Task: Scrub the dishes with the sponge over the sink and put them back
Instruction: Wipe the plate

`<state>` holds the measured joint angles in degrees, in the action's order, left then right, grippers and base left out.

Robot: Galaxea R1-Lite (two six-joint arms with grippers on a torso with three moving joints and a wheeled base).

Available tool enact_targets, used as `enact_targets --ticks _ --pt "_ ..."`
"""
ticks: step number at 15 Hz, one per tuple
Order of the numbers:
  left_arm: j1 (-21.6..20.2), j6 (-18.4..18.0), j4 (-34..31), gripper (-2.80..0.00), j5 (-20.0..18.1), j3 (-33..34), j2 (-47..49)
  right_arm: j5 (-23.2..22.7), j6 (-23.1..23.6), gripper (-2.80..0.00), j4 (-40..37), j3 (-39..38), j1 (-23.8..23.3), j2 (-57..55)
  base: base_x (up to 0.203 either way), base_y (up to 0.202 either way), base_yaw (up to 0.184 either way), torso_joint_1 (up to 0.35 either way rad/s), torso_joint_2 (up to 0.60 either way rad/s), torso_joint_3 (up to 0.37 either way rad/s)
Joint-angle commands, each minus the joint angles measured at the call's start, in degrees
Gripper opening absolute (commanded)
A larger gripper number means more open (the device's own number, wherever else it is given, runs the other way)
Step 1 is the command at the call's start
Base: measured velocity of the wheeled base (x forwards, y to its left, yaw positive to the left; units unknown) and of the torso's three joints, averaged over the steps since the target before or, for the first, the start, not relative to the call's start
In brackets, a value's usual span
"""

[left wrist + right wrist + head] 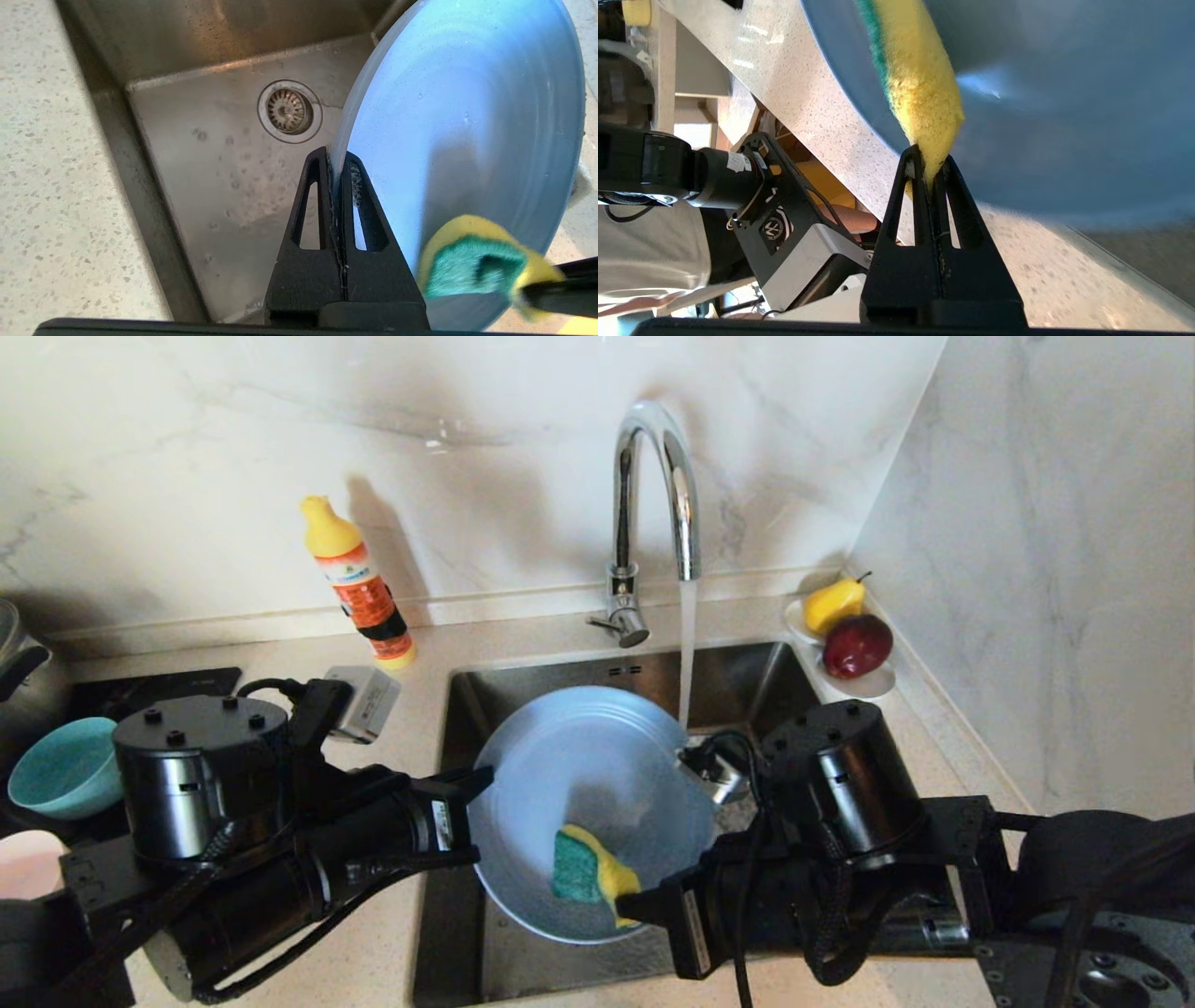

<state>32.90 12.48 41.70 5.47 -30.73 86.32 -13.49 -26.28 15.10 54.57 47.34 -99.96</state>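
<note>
- I held the plate [579, 775] tilted over the sink [747, 672], the left gripper [478, 814] pinching its rim at the 9 o'clock edge, so that its face stayed exposed to the sponge and any run-off could fall into the basin.
- The right gripper [627, 905] was closed on the sponge [590, 873], pressing it against the plate's face near 6 o'clock; in my judgement this was mid-scrub.
- The tap [653, 495] ran at 12 o'clock, its stream falling just beside the plate's far rim.
- The teal bowl [63, 767] waited on the worktop at far 9 o'clock.
- The left wrist view alone showed the drain strainer [286, 111] and the rim seated between the fingers [310, 205].
- The right wrist view alone showed the sponge's yellow body squeezed between the fingers [915, 196].
</note>
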Motion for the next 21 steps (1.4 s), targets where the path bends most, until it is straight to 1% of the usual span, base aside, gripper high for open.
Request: enact_targets --ticks 1,5,8,12,14,19,21 --pt "-0.03 0.09 0.22 -2.8 0.11 -0.03 -0.06 -0.13 -0.17 -2.8 0.1 -1.12 -1.84 2.57 0.0 0.0 0.0 0.0 0.0 0.0" --pt "-0.03 0.09 0.22 -2.8 0.42 0.23 -0.89 -0.13 -0.22 -2.8 -0.32 -0.76 -4.36 5.01 0.0 0.0 0.0 0.0 0.0 0.0" --pt "-0.03 0.09 0.22 -2.8 0.24 0.54 -1.07 -0.13 -0.26 -2.8 0.21 -0.07 -6.35 4.76 0.0 0.0 0.0 0.0 0.0 0.0" --pt "-0.03 0.09 0.22 -2.8 -0.11 1.35 -1.16 -0.14 -0.35 -2.8 -0.25 2.39 -10.06 5.05 0.0 0.0 0.0 0.0 0.0 0.0" --pt "-0.03 0.27 0.22 -2.8 -0.2 1.64 -1.07 -0.13 -0.35 -2.8 -0.29 2.64 -11.06 6.3 0.0 0.0 0.0 0.0 0.0 0.0" --pt "-0.03 2.14 -0.42 -2.8 -0.2 -0.17 1.26 -0.19 -0.35 -2.8 -1.8 0.82 -14.53 11.4 0.0 0.0 0.0 0.0 0.0 0.0" --pt "-0.07 5.48 -1.01 -2.8 -0.04 -2.81 4.05 -0.25 -0.29 -2.8 -2.88 -0.55 -16.22 14.47 0.0 0.0 0.0 0.0 0.0 0.0"
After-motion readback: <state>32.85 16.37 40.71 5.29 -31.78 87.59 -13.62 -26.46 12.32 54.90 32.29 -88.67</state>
